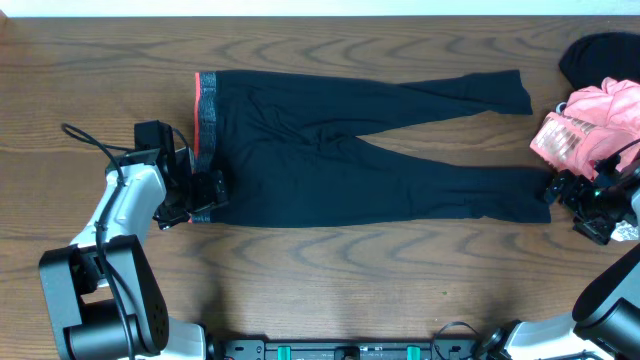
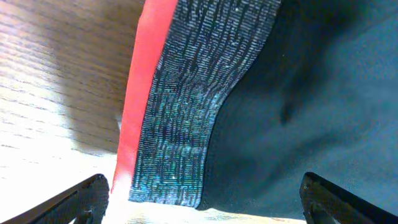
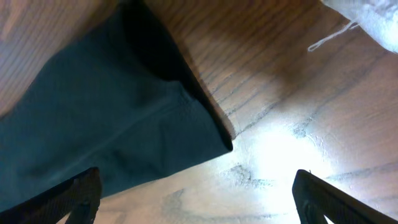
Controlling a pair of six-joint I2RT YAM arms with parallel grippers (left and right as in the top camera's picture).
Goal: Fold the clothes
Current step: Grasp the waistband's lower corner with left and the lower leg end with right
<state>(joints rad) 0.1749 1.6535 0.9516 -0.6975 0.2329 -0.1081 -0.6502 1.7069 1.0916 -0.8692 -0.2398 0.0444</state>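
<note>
Lying flat across the table [image 1: 300,260], the black leggings [image 1: 340,150] had their waistband [image 1: 206,110] toward the left arm. The left pincer [image 1: 203,192] gaped wide over the waistband's near corner. The right pincer [image 1: 562,188] gaped over the near leg cuff [image 1: 530,205], and neither was gripping.

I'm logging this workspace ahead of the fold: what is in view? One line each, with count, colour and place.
leggings: one, black, flat across the table's middle, legs pointing right
waistband: one, grey-speckled with a coral edge, at the left end of the leggings
pink garment: one, pink, bunched at the right edge
dark item: one, black, far right corner, partly cut off, cannot tell what it is
table: one, brown wood grain, under everything
left tool: one, black, open, at the waistband's near corner
right tool: one, black, open, at the near leg's end
</note>
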